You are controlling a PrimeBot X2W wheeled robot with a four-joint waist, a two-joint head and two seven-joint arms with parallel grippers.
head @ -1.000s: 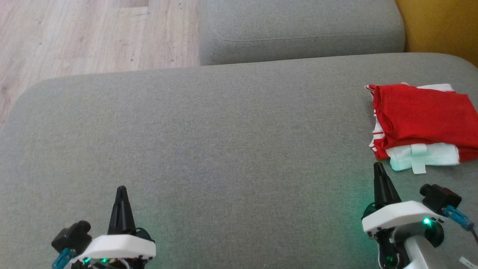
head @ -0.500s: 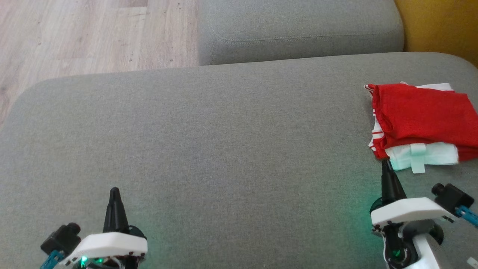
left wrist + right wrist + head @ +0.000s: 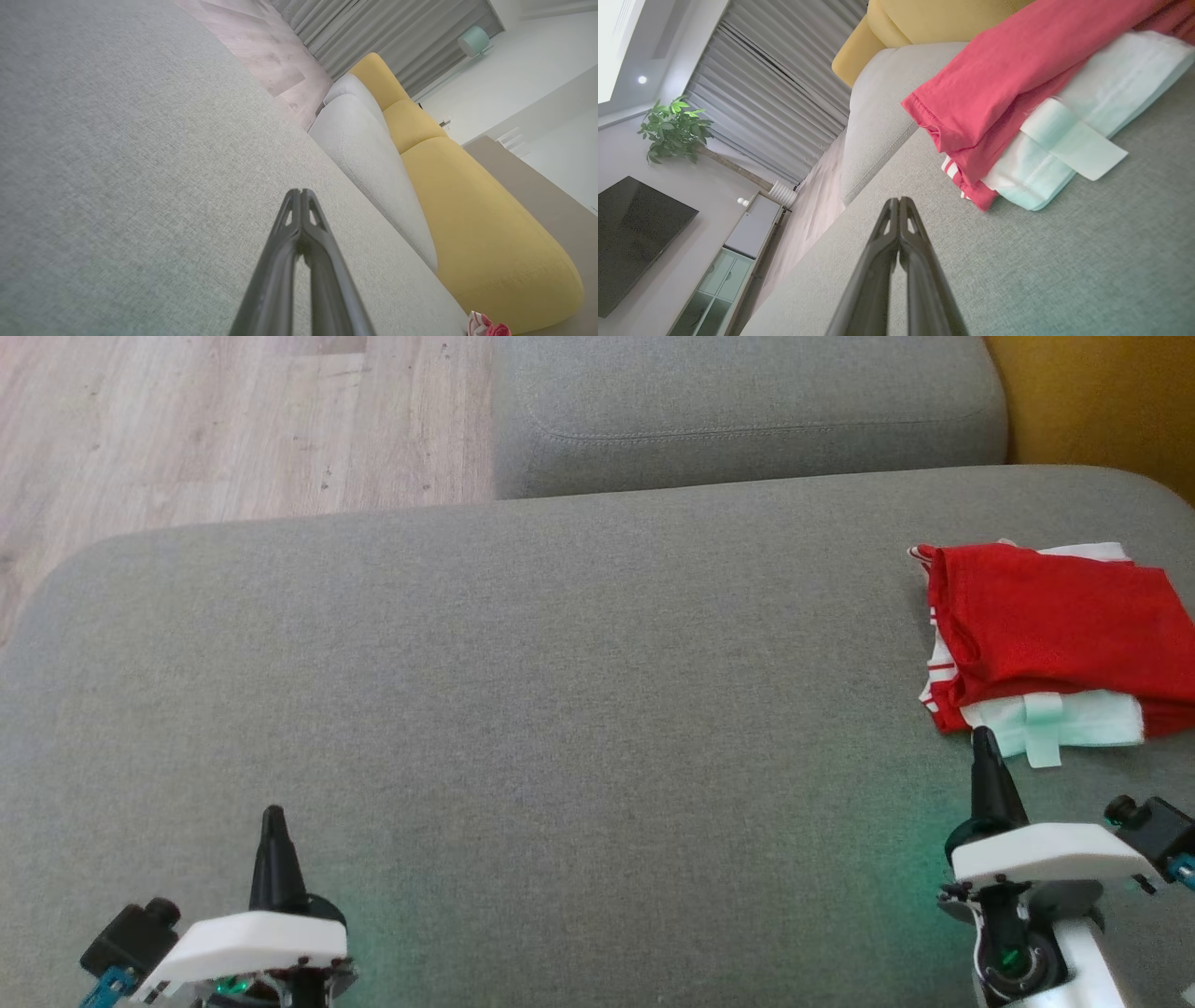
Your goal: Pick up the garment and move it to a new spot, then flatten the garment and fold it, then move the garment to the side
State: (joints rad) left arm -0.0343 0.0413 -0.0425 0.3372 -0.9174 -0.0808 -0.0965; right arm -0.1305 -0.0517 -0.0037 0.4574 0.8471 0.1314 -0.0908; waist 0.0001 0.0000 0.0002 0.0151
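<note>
The garment (image 3: pixel 1046 635) is red and white and lies folded at the right edge of the grey sofa seat (image 3: pixel 523 709). The right wrist view shows the garment (image 3: pixel 1017 98) close up, with a pale white layer and a loose tab under the red cloth. My right gripper (image 3: pixel 980 737) is shut and empty, its tip just short of the garment's near edge; its fingertips (image 3: pixel 899 201) are pressed together. My left gripper (image 3: pixel 273 814) is shut and empty at the lower left, far from the cloth, low over bare upholstery (image 3: pixel 140 163).
A second grey cushion (image 3: pixel 747 411) lies beyond the seat, with wood floor (image 3: pixel 187 420) at the far left. A yellow sofa section (image 3: pixel 1102 401) stands at the back right. The left wrist view catches a corner of the garment (image 3: pixel 486 326) at its bottom right.
Both grippers have shifted outward in the head view, the left to the left and the right to the right. The garment has stayed in place.
</note>
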